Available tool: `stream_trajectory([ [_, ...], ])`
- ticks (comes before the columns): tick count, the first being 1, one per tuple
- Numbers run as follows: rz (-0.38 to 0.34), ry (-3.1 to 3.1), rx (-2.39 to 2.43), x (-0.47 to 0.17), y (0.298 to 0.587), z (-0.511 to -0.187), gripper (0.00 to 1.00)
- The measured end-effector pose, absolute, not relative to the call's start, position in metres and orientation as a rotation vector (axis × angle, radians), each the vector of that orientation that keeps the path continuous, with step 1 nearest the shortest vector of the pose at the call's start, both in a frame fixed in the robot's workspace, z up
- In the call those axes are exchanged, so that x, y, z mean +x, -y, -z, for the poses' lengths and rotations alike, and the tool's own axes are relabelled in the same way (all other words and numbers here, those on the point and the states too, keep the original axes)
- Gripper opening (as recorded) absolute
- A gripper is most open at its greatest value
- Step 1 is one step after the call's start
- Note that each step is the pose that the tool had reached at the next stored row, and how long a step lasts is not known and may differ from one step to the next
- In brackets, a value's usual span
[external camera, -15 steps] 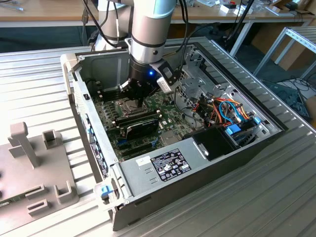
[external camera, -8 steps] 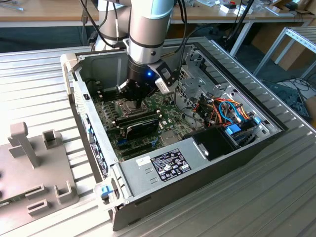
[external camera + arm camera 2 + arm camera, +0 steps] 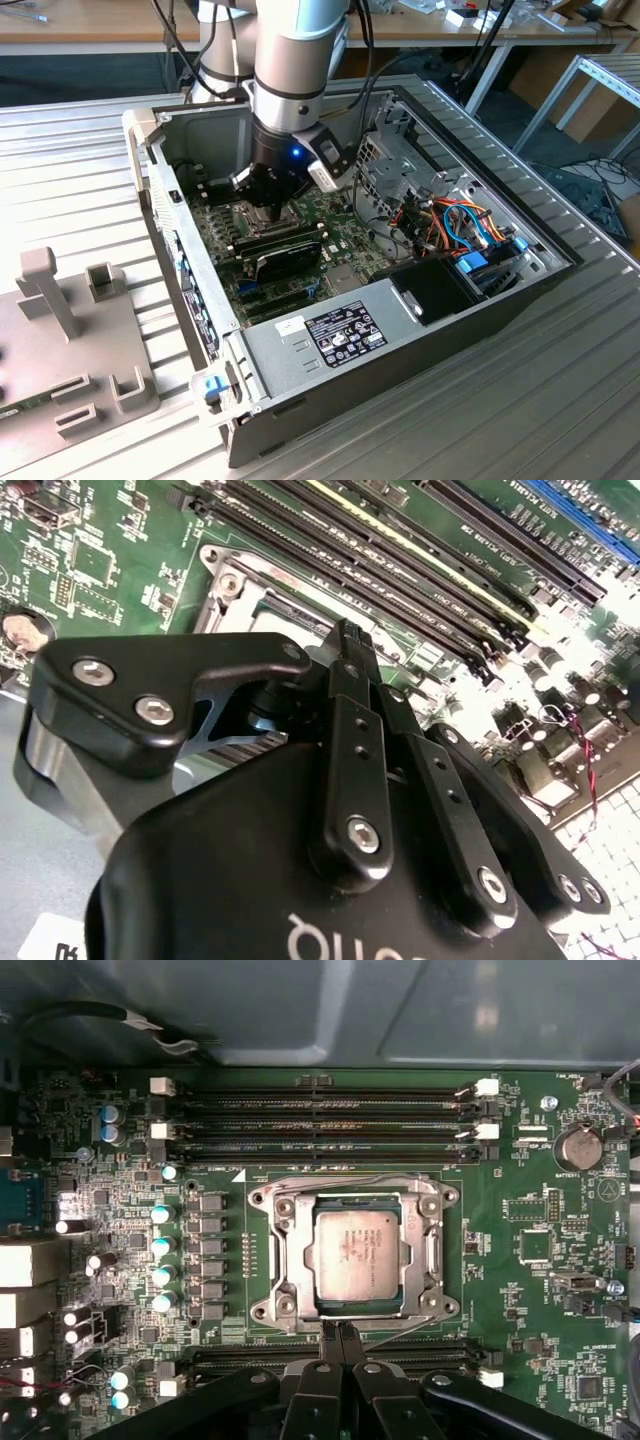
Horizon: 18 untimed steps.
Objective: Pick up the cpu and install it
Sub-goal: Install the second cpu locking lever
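The cpu [image 3: 359,1259] lay flat in its socket frame [image 3: 274,1260] on the motherboard [image 3: 560,1230]. The end effector [image 3: 338,1337], fingertips together, hung just beside the frame.

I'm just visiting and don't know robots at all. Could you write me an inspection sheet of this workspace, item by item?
Surface: ribbed metal table carrying an open computer case.
Job's things: cpu lies flat in the socket frame on the green motherboard, in the first wrist view.
Clutter: grey fixture blocks at the exterior view's left.
Grippers: gripper fingers together, holding nothing, right beside the socket's edge.
Cables: orange and blue wires bundled in the case at the exterior view's right; black cables run along the arm.
Surroundings: wooden benches behind, more cables on the floor.
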State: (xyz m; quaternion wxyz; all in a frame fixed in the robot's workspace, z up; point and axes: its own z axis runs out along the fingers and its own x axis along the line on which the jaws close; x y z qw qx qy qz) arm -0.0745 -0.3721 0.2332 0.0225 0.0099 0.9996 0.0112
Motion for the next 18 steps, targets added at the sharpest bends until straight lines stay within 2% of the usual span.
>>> stream_trajectory([
  [18,-0.035,-3.096,0.031,-0.0771,0.3723,-0.2322,0.11],
])
